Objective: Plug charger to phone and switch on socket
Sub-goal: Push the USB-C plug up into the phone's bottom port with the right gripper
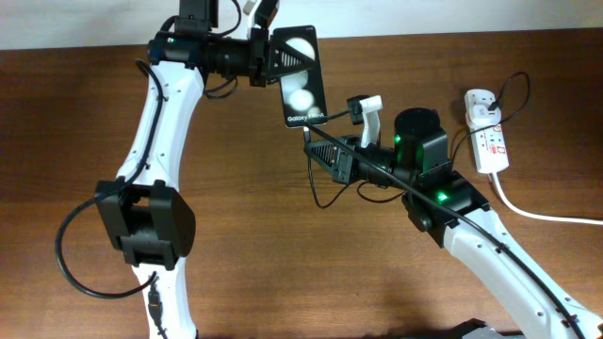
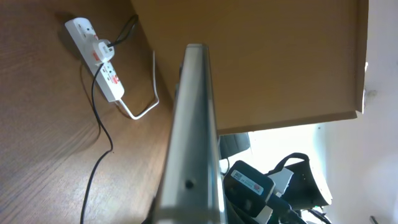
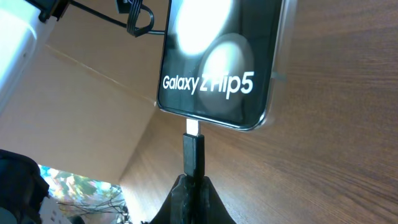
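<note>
In the overhead view, the left hand (image 1: 280,56) grips the phone (image 1: 303,87) above the counter (image 1: 283,245); the socket (image 1: 487,132) sits far right. Left wrist: phone edge-on. Right wrist: the right hand (image 3: 189,190) pinches the charger (image 3: 193,152), tip at the port. A skewed tip could jam. Screen reads "Galaxy Z Flip5".

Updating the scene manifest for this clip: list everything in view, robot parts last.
phone: 1, black, far centre, held by the left arm
charger: 1, thin black cable, plug tip at the phone's bottom edge
socket: 1, white strip with red markings, right side of the table
mains cord: 1, white, runs from the socket off the right edge
table: 1, brown wood
left gripper: 1, black, shut on the phone
right gripper: 1, black, shut on the charger plug
</note>
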